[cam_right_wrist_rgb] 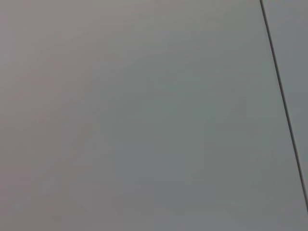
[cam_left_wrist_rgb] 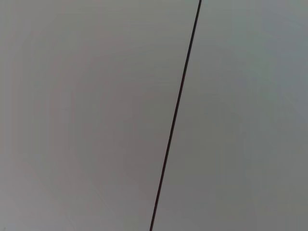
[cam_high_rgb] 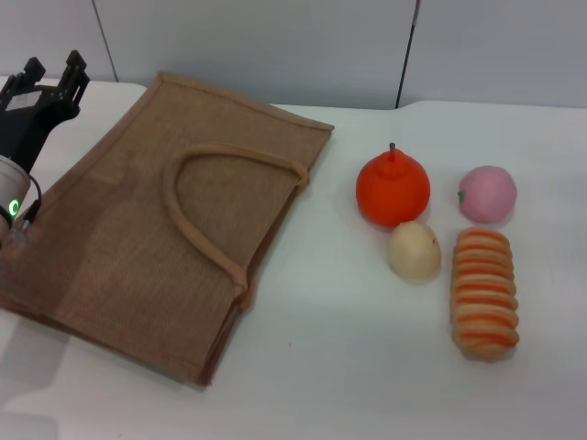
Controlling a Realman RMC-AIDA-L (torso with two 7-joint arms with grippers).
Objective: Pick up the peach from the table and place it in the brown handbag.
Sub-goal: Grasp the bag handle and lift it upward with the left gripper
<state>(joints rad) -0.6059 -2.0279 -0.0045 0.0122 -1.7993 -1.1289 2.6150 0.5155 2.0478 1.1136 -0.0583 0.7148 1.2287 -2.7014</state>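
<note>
Peach point(cam_high_rgb: 488, 194) is what we are after, and we find it resting on the white worktop point(cam_high_rgb: 348, 367) toward the right edge, untouched by either arm.

Going from the left, we see the left end effector point(cam_high_rgb: 53, 75) raised near the far left corner of the worktop, its dark fingers point(cam_high_rgb: 75, 66) pointing away from us with a gap between them and nothing held (so we read it as released). It hangs just off the far left corner of the brown handbag point(cam_high_rgb: 119, 238).

That handbag lies flat on the left half of the worktop, turned at an angle, with one looped handle point(cam_high_rgb: 197, 206) curving across its upper face and its mouth facing the fruit.

Past the bag's right side, and apart from it, we come to a bright orange fruit point(cam_high_rgb: 393, 189) with a short stem. A pale cream, egg-shaped fruit point(cam_high_rgb: 415, 250) sits just in front of it, touching or nearly touching. A striped orange-and-cream bread roll point(cam_high_rgb: 484, 293) lies lengthwise beside the cream fruit, nearer the right edge. The peach sits just behind the roll and to the right of the orange fruit, with a clear gap between the two.

We cannot see the right end effector in any view; both wrist cameras show only a plain grey panelled wall point(cam_left_wrist_rgb: 96, 115).
</note>
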